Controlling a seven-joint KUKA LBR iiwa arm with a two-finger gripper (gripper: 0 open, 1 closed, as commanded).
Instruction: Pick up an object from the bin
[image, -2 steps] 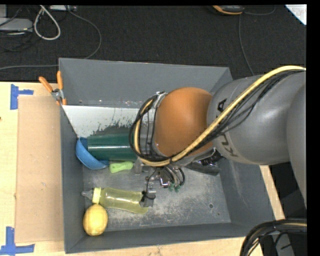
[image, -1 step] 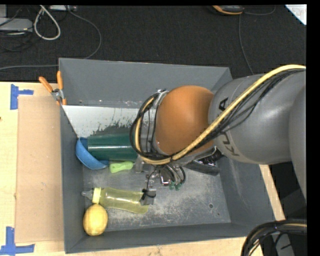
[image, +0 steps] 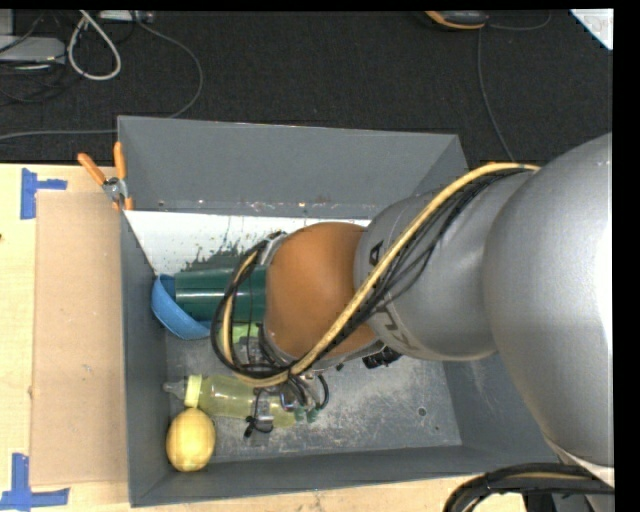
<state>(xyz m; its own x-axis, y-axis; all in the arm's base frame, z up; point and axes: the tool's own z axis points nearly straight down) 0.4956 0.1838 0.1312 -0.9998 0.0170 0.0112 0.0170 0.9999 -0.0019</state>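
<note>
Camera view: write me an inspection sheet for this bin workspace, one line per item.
Surface: grey metal bin, floor scuffed and speckled, dark smears on the pale back wall.
Job's things: pale yellow-green bottle lying on its side near the front left, directly under the gripper.
Clutter: lemon in the front left corner; dark green cup on its side by the back wall; blue bowl against the cup's left end.
Grippers: gripper low over the bottle's right end, below the orange cover.
Cables: yellow and black cables run along the arm and loop at the wrist.
Surroundings: black floor with loose cables.
</note>
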